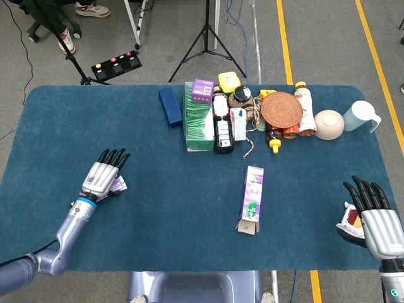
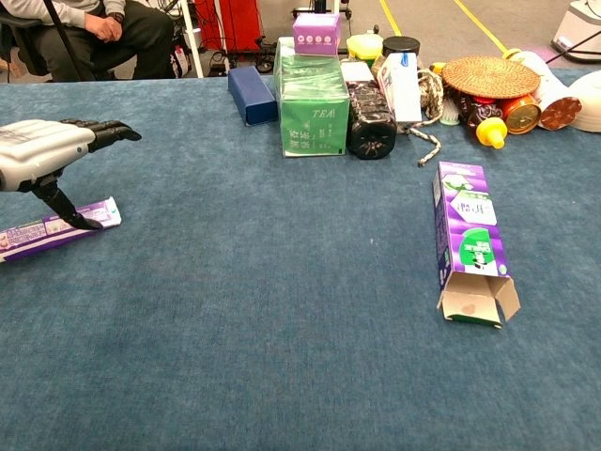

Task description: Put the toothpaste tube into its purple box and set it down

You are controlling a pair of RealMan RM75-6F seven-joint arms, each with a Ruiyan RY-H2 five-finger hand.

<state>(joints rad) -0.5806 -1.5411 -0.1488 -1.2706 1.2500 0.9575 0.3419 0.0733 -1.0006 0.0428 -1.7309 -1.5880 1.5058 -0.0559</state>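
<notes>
The purple and white toothpaste tube (image 2: 58, 225) lies flat on the blue table cloth at the far left, slanted. In the head view only its end (image 1: 118, 184) shows beside my left hand (image 1: 103, 177). That hand (image 2: 42, 150) hovers over the tube with its fingers stretched forward, and its thumb tip touches the top of the tube. The purple box (image 1: 252, 198) lies lengthwise right of centre, its open flap (image 2: 479, 303) towards me. My right hand (image 1: 374, 218) is at the table's right front corner, fingers straight and apart, far from the box.
A small red and white packet (image 1: 351, 218) lies against my right hand. Along the back stand a green tea box (image 2: 311, 103), a navy box (image 2: 253, 94), a dark bottle (image 2: 371, 117), a wicker mat (image 2: 490, 77), a bowl (image 1: 329, 124) and a pitcher (image 1: 365, 116).
</notes>
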